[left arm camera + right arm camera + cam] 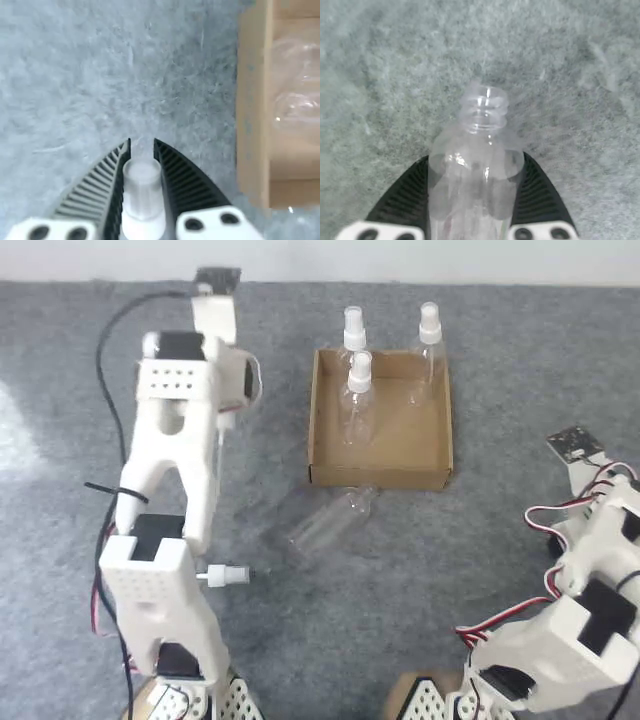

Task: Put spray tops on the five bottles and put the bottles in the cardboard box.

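The left end effector [142, 145] has black ribbed fingers, closed around a small, round, white spray top [142, 187]. The right end effector [475, 160] squeezes a clear plastic open bottle [476, 187]; its neck has screw rings and no top. The counter [480, 540] is grey and fuzzy. The brown cardboard box [380, 478] sits on it, with three topped bottles [357, 405] standing inside. Just in front of the box is a bare bottle [325, 525] on its side. A loose spray top [225, 575] lies near it.
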Tool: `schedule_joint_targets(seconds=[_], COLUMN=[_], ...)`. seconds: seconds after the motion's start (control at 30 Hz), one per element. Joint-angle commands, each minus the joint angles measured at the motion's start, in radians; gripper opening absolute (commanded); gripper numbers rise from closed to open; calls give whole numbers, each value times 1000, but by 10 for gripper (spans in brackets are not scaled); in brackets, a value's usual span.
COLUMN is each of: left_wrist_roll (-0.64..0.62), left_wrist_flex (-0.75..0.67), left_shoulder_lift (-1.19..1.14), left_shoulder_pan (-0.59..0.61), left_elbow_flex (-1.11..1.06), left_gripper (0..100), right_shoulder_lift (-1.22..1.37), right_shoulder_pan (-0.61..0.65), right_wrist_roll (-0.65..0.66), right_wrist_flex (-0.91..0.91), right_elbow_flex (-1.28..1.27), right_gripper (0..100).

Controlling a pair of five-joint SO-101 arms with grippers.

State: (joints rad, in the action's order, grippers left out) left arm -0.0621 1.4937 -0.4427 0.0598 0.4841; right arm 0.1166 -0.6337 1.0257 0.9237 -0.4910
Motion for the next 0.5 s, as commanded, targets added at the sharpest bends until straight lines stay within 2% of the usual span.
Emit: schedule_joint_targets(seconds=[0.0,0.1,0.3,0.4,0.47], left_wrist_roll=[41,74,126,130,137], left_wrist_flex=[158,127,-54,-112,-141], left_shoulder_lift=[3,-31,-75,-81,-86], left_shoulder_pan=[-5,15,26,15,9], left_elbow_flex=[127,19,-239,-315,-351], left_gripper=[9,9,10,17,59], right_shoulder_lift=[-36,-36,-38,-38,-38], right_shoulder_pan=[-16,-15,-10,-15,-15], right_wrist_roll=[-64,-127,-272,-307,-299], right_wrist_flex=[13,19,24,31,44], right_elbow_flex=[2,3,12,21,21], right_gripper=[84,98,106,166,215])
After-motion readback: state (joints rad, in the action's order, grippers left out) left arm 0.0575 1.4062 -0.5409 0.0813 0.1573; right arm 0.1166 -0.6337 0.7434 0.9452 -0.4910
